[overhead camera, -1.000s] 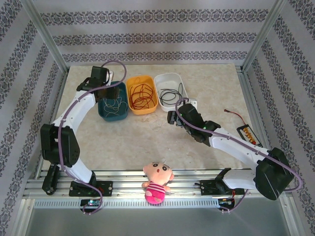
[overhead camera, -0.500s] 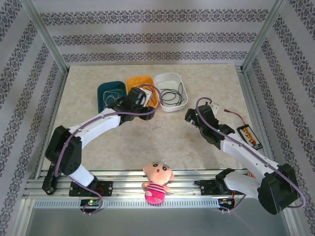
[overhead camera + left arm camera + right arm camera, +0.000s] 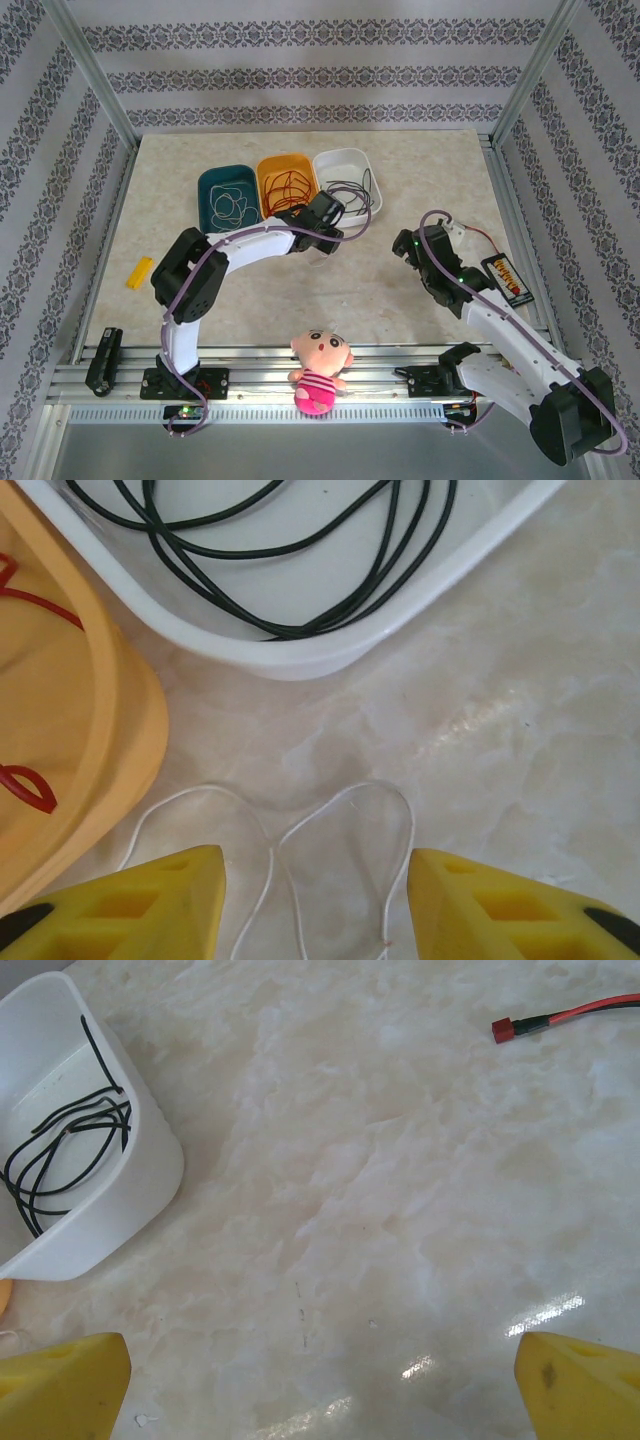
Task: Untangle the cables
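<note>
Between the left claw's [image 3: 315, 880] parted fingers [image 3: 165, 900], the left wrist view showed a thin white cable [image 3: 410, 825] looping on the worktop [image 3: 520, 740], untouched, just before the white bin [image 3: 330, 658] with its black cable [image 3: 290, 632]. A red cable [image 3: 45, 605] lay in the orange bin [image 3: 110, 710] beside it. From above, the left arm [image 3: 245, 245] stretched low to the right, elbow bent, toward those bins. The right claw [image 3: 320, 1360] gaped wide over the worktop, holding nothing, with the right arm [image 3: 490, 320] angled inward.

I see black cable [image 3: 290, 632] coiled in white bin [image 3: 330, 655]; red cable [image 3: 288, 188] looped in orange bin [image 3: 130, 710]; white cable [image 3: 411, 825] lying loose on table [image 3: 540, 700] near both.
</note>
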